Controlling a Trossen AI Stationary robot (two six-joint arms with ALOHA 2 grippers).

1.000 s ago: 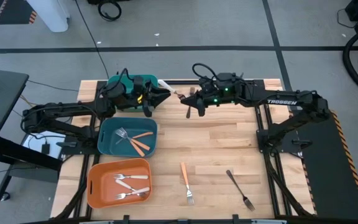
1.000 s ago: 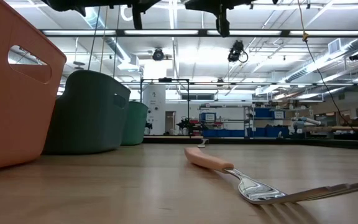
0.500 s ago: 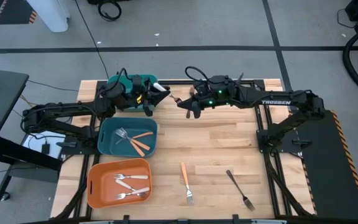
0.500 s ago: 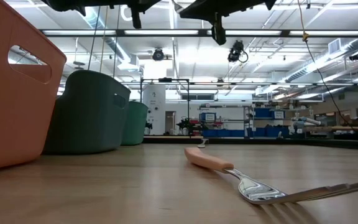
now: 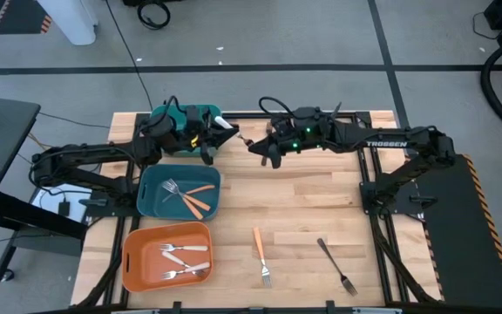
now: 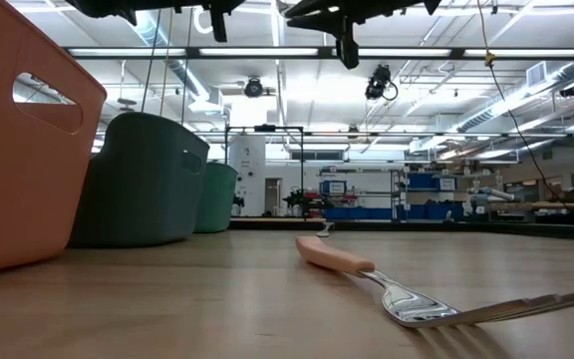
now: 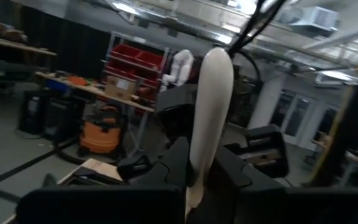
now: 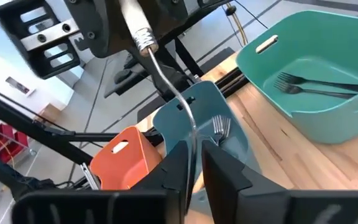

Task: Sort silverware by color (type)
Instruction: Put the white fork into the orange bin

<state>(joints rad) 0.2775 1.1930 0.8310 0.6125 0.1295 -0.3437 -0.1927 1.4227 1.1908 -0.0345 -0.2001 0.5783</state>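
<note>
High view showed my left gripper (image 5: 227, 131) and right gripper (image 5: 255, 146) both clenching one cream-handled silver fork (image 5: 241, 137) at twelve o'clock, mid-handover; next, I judged, one must release.

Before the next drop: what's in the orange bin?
The high view shows three cream-handled forks lying in the orange bin. Nothing covers the bin from above; the low view shows only its outer wall.

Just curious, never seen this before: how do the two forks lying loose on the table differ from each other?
The orange-handled fork has a pale orange handle and a shiny silver head; the black fork is dark all over. The orange-handled fork lies nearly straight, closer to the orange bin, while the black fork lies slanted, farther right. Both rest flat on the bare wooden table, untouched by either gripper.
</note>
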